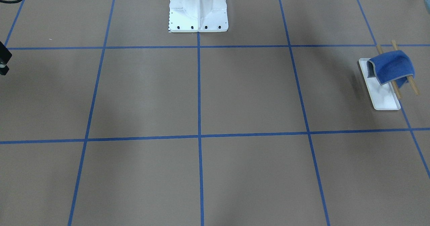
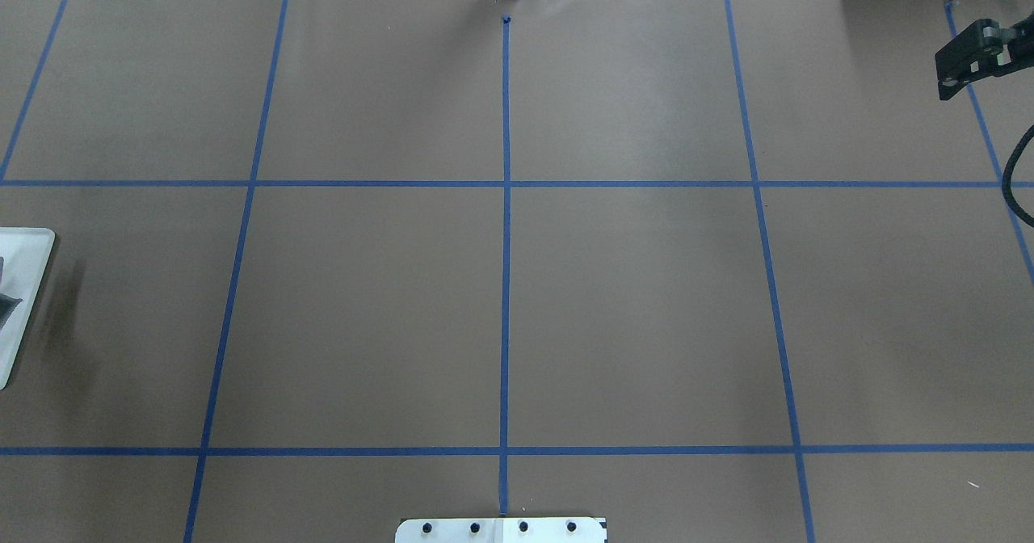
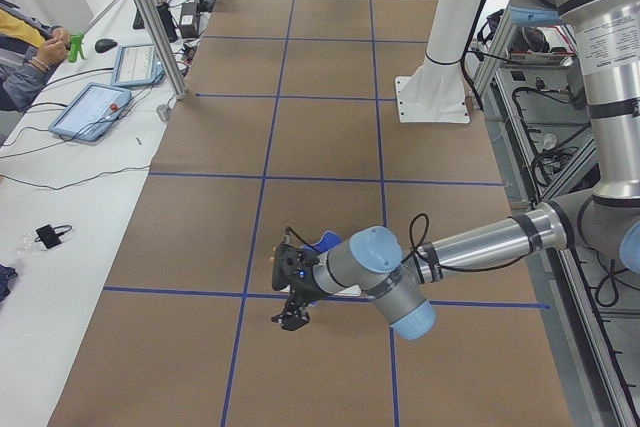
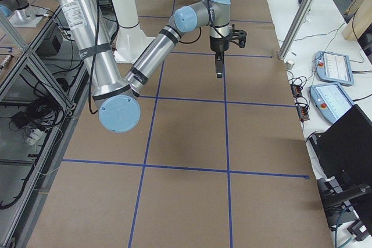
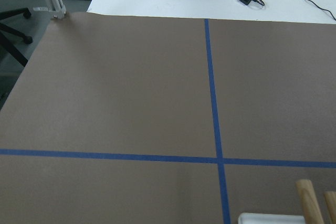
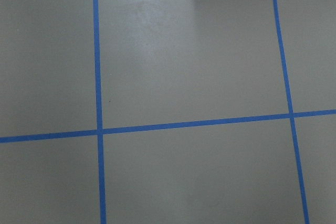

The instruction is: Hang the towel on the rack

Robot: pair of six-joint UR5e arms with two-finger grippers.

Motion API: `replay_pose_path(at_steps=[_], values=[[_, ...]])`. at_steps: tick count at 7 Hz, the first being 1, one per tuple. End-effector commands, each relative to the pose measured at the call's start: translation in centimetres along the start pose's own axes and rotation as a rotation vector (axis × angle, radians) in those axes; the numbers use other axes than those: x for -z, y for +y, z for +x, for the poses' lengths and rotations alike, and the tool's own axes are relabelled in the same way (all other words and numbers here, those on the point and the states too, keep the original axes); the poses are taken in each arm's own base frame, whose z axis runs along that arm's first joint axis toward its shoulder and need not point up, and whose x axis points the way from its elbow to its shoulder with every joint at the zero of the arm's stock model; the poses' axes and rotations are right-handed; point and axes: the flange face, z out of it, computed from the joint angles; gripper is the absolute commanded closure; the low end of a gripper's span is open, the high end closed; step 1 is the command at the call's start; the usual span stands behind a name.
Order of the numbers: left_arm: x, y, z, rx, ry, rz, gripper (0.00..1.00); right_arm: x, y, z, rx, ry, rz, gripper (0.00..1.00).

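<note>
Towel [image 1: 391, 68] drapes over both bars of rack [image 1: 383, 100] at worktop's left edge, sides hanging so it stays put. Task looks done. Left arm [image 3: 370, 267] near rack, right arm [image 4: 192, 18] well apart. Cannot tell either's jaws.

The counter [image 1: 151, 91] is a broad flat top covered in brown paper, marked into large squares by lines of blue tape. A small rack [image 1: 383, 100] with a flat white rectangular tray base and two light-wooden dowel bars rests on the paper near the left jaws, well apart from the right jaws at the opposite end. A large white metal pedestal [image 1: 198, 14] is bolted at the robot-side edge, well apart from both sets of jaws.
</note>
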Motion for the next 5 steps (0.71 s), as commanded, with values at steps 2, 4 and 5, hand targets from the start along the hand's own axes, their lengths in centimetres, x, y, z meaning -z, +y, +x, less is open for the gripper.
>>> replay_pose_path(at_steps=[2, 4, 5], values=[[-2.9, -14.1, 3.3, -0.058, -0.078, -0.19, 0.03, -2.6, -4.2, 5.7, 0.043, -0.036, -0.052, 0.0], [-3.7, -16.3, 5.6, -0.048, 0.045, -0.393, 0.03, -5.7, -5.1, 10.0, 0.116, -0.072, -0.097, 0.0], [-3.4, -15.8, 5.3, -0.096, 0.094, -0.444, 0.03, -6.8, -4.4, 11.8, 0.147, -0.079, -0.101, 0.0]])
